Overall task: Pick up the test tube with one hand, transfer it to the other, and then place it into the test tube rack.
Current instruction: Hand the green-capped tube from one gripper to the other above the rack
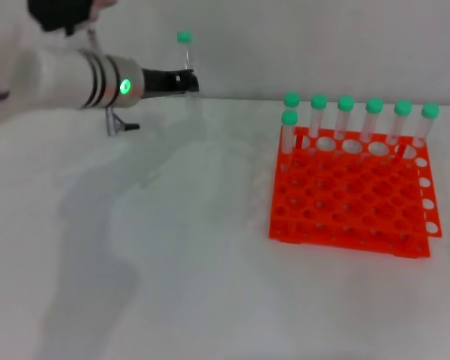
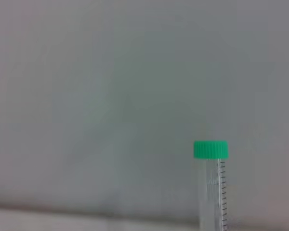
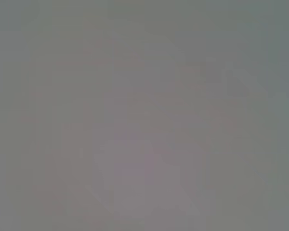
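My left gripper [image 1: 186, 81] is raised at the far left of the table and is shut on a clear test tube [image 1: 185, 54] with a green cap. The tube stands upright, cap on top, above the fingers. The left wrist view shows the same tube [image 2: 212, 183] against the plain wall. The orange-red test tube rack [image 1: 350, 193] sits on the table at the right, well apart from the gripper. Several green-capped tubes [image 1: 346, 116] stand in its far rows. My right gripper is out of view; its wrist view shows only a blank grey surface.
The white table [image 1: 172, 262] stretches between the left arm and the rack. A grey wall [image 1: 300, 45] stands behind the table. The left arm casts a shadow on the table at the left.
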Robot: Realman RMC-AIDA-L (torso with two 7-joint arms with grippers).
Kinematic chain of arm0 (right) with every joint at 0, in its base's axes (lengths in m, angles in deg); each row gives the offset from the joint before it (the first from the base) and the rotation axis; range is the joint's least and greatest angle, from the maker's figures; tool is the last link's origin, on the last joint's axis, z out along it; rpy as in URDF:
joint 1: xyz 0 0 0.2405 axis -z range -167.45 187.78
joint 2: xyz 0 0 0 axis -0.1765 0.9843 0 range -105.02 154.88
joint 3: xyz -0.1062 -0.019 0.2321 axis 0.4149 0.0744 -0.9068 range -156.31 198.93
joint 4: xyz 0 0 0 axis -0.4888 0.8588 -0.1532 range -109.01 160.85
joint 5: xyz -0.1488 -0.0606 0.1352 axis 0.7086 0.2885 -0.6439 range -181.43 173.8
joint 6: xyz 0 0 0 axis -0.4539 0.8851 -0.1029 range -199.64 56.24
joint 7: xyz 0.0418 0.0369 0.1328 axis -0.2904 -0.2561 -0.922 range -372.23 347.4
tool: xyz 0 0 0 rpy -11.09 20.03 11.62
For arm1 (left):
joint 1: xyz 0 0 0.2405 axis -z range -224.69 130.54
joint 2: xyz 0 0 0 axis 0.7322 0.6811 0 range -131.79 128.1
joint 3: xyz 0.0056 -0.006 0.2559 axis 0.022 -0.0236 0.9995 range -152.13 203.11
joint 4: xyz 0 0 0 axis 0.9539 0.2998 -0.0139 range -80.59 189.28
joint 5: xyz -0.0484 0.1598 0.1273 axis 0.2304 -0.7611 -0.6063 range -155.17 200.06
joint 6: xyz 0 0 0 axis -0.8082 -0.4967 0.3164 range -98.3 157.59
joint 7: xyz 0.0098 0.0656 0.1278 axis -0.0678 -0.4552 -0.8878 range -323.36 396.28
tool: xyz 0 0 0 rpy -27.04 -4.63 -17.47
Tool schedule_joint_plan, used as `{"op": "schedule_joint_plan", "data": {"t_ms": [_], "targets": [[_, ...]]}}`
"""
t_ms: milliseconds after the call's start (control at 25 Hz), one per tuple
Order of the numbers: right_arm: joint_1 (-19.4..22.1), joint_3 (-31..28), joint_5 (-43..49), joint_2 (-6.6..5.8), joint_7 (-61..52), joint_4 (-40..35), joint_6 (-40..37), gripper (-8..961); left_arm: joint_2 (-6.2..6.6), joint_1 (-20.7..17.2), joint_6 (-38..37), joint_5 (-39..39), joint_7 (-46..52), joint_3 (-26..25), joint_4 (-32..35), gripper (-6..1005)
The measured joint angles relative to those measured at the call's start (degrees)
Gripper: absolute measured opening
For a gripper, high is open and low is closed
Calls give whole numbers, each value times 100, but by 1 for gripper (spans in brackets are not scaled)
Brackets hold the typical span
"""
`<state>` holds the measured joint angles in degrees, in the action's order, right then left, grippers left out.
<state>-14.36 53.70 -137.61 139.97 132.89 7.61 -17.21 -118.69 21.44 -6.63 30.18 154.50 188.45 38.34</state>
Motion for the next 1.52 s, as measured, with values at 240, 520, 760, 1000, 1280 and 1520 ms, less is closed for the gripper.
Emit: {"op": "schedule_joint_plan", "data": {"t_ms": [240,520,760,1000,1280,1520], "targets": [[-3,-33,12,-82,-686,32,-20,841,-206,-987,-875,3488,-2731,-1,253,194],[42,256,655,-525,-2163,-28,338,841,-234,-1858,-2756,5336,-6045,-9,1597,194],[53,328,1891,-1012,-3329,-332,1759,841,-267,-1736,-2933,4840,-7153,-11,2284,194],[-52,329,3317,-1122,-4057,-1188,3258,841,-304,-1253,-2191,4172,-8265,-16,2985,194],[-370,399,3955,-974,-4121,-1413,3901,840,-345,-904,-1592,3682,-9057,-25,3448,195],[-465,463,3986,-824,-4125,-1411,3895,841,-358,-851,-1481,3647,-9321,-66,3572,195]]}}
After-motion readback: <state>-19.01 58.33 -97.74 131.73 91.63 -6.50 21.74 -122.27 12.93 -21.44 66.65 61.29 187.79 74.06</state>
